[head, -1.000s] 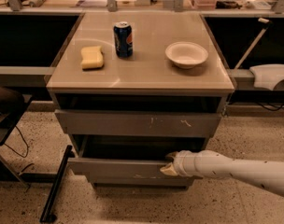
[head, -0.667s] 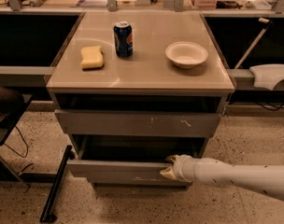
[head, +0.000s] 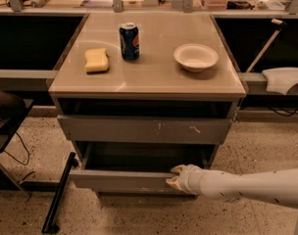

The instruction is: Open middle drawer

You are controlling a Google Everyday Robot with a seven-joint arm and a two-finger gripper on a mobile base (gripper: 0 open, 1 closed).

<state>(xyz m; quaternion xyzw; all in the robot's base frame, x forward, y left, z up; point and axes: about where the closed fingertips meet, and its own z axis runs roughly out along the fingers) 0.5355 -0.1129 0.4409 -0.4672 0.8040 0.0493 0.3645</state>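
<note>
The middle drawer (head: 119, 181) is a wide, shallow grey drawer with a plain front. It stands pulled partly out, below the larger front with pale scratch marks (head: 144, 129). Its dark inside shows behind the front. My gripper (head: 174, 176) is at the right part of the drawer front's top edge, with its pale fingers closed over that edge. The white arm (head: 247, 186) comes in from the lower right. The narrowest front shows just below the middle drawer.
On the cabinet top (head: 149, 77) stand a yellow sponge (head: 97, 60), a blue soda can (head: 129, 41) and a white bowl (head: 196, 57). A black bar (head: 58, 195) leans on the floor at the left. Dark shelving flanks both sides.
The middle drawer front has come slightly farther out toward the camera, and my gripper has moved with it, still on its top edge.
</note>
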